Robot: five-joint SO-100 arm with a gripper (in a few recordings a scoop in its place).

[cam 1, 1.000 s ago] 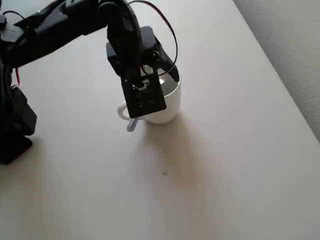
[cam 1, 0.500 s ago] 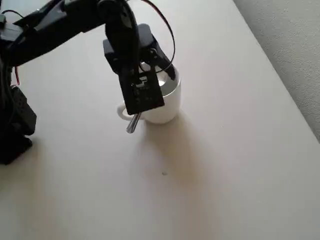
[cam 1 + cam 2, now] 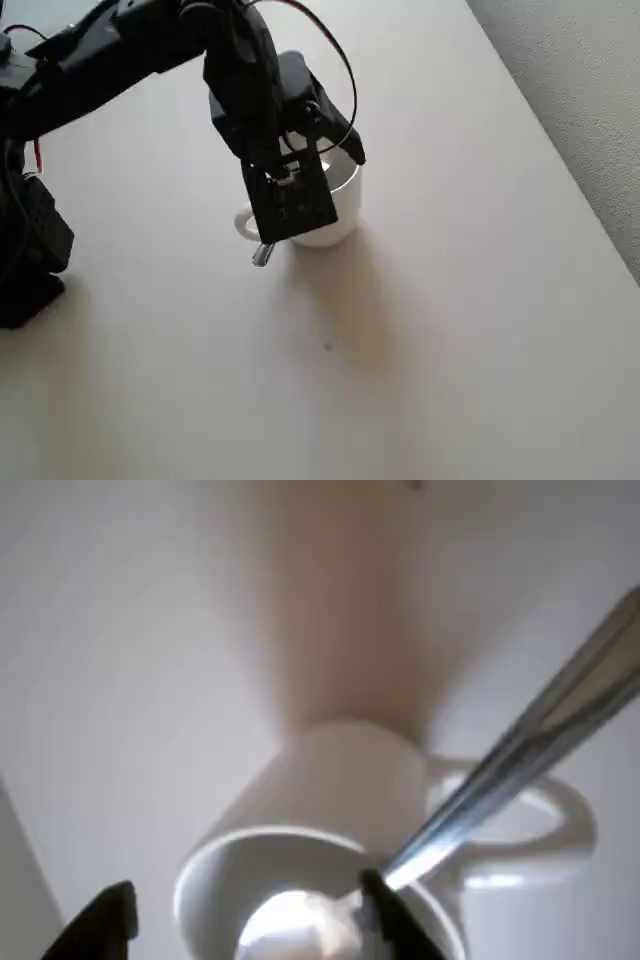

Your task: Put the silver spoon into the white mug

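The white mug stands on the table under my black gripper, its loop handle pointing left in the overhead view. In the wrist view the mug sits right below my gripper. The silver spoon has its bowl inside the mug's mouth, and its handle slants up over the rim above the loop handle. The jaws stand wide apart, with the spoon's neck against the right finger and the left finger clear of it. From overhead only the spoon's handle end pokes out past the wrist.
The arm's black base stands at the left edge in the overhead view. The beige table is bare in front and to the right of the mug. Its right edge runs diagonally beside a grey floor.
The gripper has risen slightly over the mug, and its jaws have stayed open. The spoon's handle end has barely moved, and the mug stays put.
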